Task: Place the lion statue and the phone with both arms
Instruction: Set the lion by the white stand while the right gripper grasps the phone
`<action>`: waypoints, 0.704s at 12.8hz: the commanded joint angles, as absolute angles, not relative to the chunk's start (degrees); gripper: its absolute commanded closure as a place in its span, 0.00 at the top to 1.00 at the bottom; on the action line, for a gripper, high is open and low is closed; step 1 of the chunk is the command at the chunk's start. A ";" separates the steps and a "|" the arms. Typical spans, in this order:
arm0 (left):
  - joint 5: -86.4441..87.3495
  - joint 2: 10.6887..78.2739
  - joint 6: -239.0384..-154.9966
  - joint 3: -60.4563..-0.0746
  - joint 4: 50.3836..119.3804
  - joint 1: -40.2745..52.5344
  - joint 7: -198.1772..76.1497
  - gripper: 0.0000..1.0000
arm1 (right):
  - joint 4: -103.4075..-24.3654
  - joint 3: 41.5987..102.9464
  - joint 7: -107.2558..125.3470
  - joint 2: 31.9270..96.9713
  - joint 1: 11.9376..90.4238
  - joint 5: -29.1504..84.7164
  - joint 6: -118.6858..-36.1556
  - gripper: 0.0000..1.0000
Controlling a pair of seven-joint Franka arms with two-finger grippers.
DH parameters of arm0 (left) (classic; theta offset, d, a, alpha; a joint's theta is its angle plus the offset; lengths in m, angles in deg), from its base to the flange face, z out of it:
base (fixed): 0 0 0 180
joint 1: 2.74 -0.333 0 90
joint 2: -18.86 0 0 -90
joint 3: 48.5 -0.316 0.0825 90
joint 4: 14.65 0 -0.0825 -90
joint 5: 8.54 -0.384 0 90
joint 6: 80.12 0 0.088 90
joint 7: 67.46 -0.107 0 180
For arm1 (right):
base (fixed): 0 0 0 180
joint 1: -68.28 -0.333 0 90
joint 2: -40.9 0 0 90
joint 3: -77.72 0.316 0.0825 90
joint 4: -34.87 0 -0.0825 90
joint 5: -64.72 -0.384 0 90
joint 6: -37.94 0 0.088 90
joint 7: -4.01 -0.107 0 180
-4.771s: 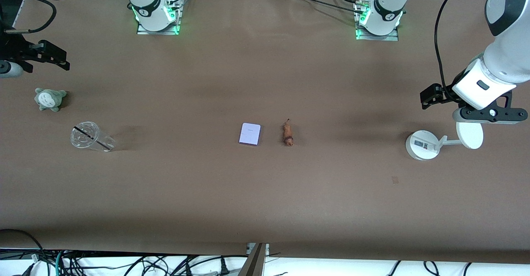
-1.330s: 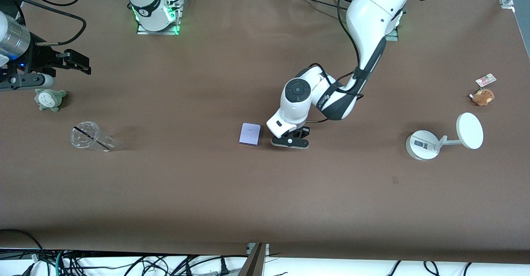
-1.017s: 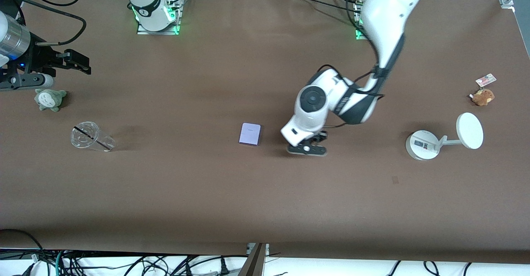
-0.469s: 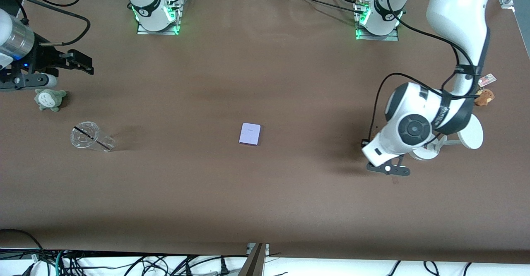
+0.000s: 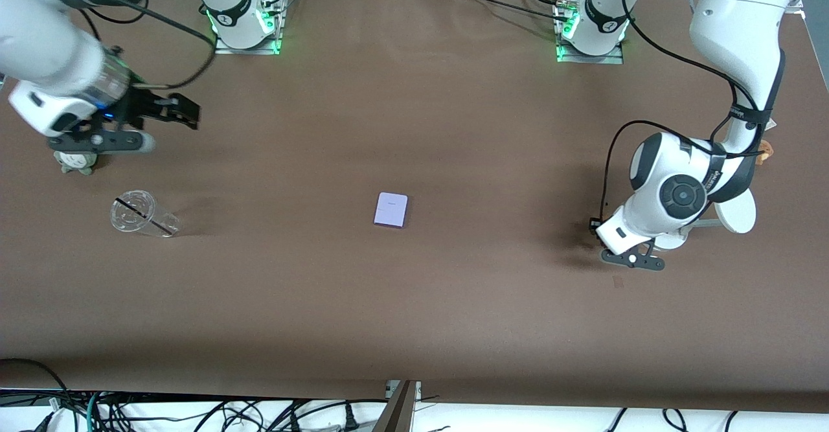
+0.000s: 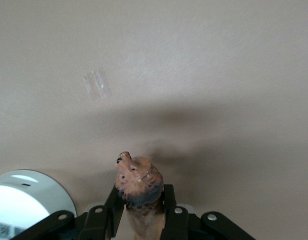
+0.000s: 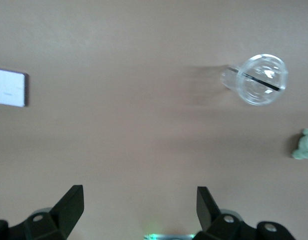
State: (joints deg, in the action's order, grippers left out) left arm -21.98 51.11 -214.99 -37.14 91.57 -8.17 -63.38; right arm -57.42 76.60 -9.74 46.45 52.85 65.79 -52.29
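Observation:
The lion statue (image 6: 139,182), orange-brown with a dark band, is clamped head-out between the fingers of my left gripper (image 6: 140,200). In the front view my left gripper (image 5: 631,258) hangs low over the table beside the white stand's base, and the lion is hidden under the hand. The phone (image 5: 391,210), a pale lavender rectangle, lies flat mid-table; it also shows in the right wrist view (image 7: 9,87). My right gripper (image 5: 97,142) is open and empty (image 7: 139,192), over the grey-green plush at the right arm's end.
A white round-based stand (image 5: 735,215) with a disc stands by the left gripper; its base (image 6: 29,202) shows in the left wrist view. A brown plush (image 5: 765,150) peeks out past the left arm. A clear cup (image 5: 139,215) stands upright near the grey-green plush (image 5: 76,162).
My left gripper took the lion from beside the phone and carried it to the left arm's end, beside the white stand. My right arm has swung in toward the middle, over the grey-green plush.

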 commanded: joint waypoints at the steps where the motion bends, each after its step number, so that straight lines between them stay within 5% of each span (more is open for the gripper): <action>1: -23.57 48.22 -217.67 -36.46 96.09 -8.63 -63.68 0.22 | -55.48 76.23 -15.48 50.73 48.96 65.77 -55.48 1.00; 3: -23.57 48.13 -217.23 -36.55 95.65 -8.90 -63.86 1.00 | -54.87 76.23 -20.04 54.41 45.97 65.86 -59.25 1.00; 5: -23.48 44.81 -212.86 -36.20 93.99 -8.90 -63.34 1.00 | -52.16 76.14 -24.27 59.77 43.07 65.95 -62.42 1.00; 9: -20.07 39.52 -191.52 -33.31 81.27 -8.81 -63.42 1.00 | -45.38 76.23 -31.73 70.40 39.11 65.86 -68.22 1.00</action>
State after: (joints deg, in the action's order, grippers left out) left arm -21.65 42.19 -199.43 -35.07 86.46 -8.46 -63.35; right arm -50.92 76.69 -28.04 64.97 40.79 65.80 -67.38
